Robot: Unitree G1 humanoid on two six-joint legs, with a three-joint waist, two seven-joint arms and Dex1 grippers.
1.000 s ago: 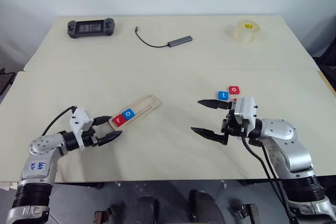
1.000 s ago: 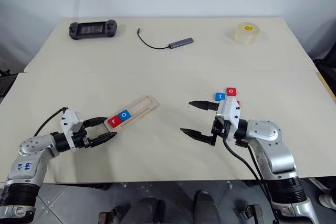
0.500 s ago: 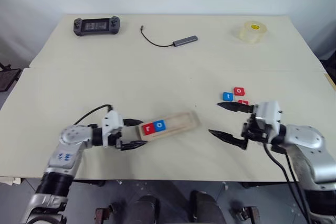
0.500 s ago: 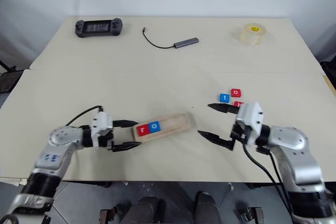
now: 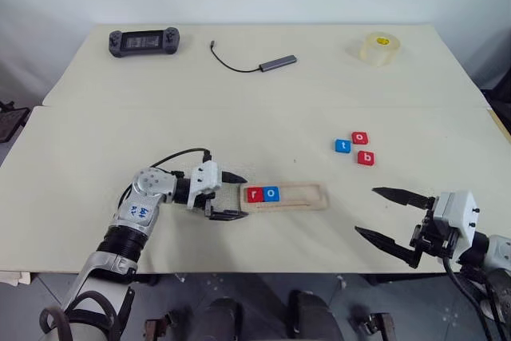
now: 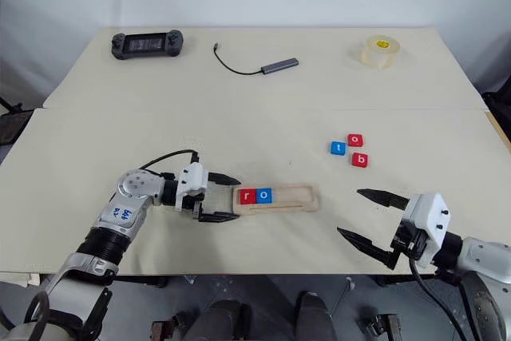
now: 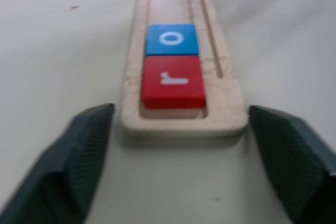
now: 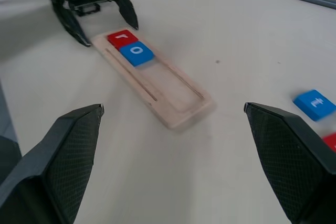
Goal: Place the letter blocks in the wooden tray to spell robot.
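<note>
**Two of five letters seated; "b" due next**

The pale wooden oblong tray [image 5: 285, 196] lies at centre, lower half of the left eye view. Its groove holds a red square "r" block [image 5: 255, 194] and a blue "o" block [image 5: 271, 193], touching, at the tray's left end. The remaining groove is vacant.

Right of centre lie three loose blocks: blue "t" [image 5: 342, 146], red "o" [image 5: 360, 138], red "b" [image 5: 366, 158].

Left gripper [image 5: 232, 196]: jaws spread, straddling the tray's left end, holding nothing. Right gripper [image 5: 390, 218], lower right: jaws spread, empty, well apart from the blocks.

Judgement: third letter pending. The right gripper would need to reach the "b", pinch it, and seat it beside the blue "o".
</note>
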